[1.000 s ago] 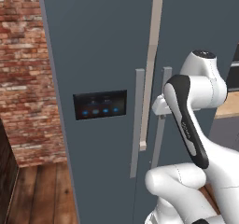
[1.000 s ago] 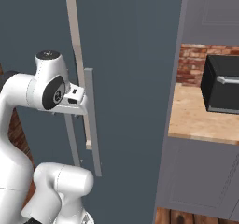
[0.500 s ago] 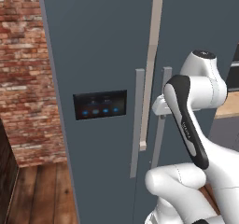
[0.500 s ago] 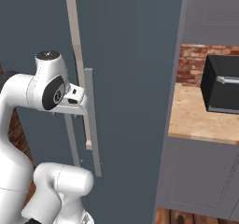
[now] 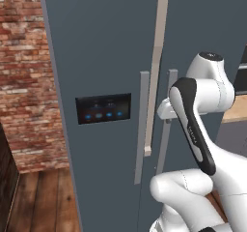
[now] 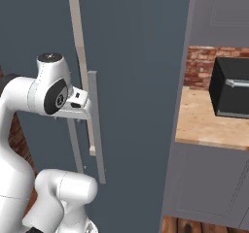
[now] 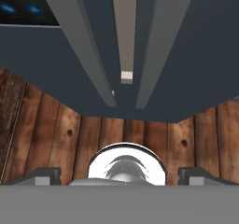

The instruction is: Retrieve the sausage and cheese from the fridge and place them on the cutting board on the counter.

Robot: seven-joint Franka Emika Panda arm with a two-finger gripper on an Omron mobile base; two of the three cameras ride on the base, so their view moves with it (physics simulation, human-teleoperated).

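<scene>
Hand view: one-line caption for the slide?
Open gripper looks down the closed fridge doors at two grey handles over the wood floor.

fridge [image 5: 106,47]: slate blue-grey | handles [image 5: 141,124]: grey | wall [image 5: 24,71]: red brick, perhaps weathered

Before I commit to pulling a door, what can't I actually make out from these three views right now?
- Sausage and cheese: behind the shut fridge doors in all views.
- Cutting board: the counter is cut off by the right base view's edge and partly covered by a black appliance.
- Gripper: jaws open in the hand view; in both base views it hides part of a door handle, but it is out in front of the doors, at neither handle.
</scene>
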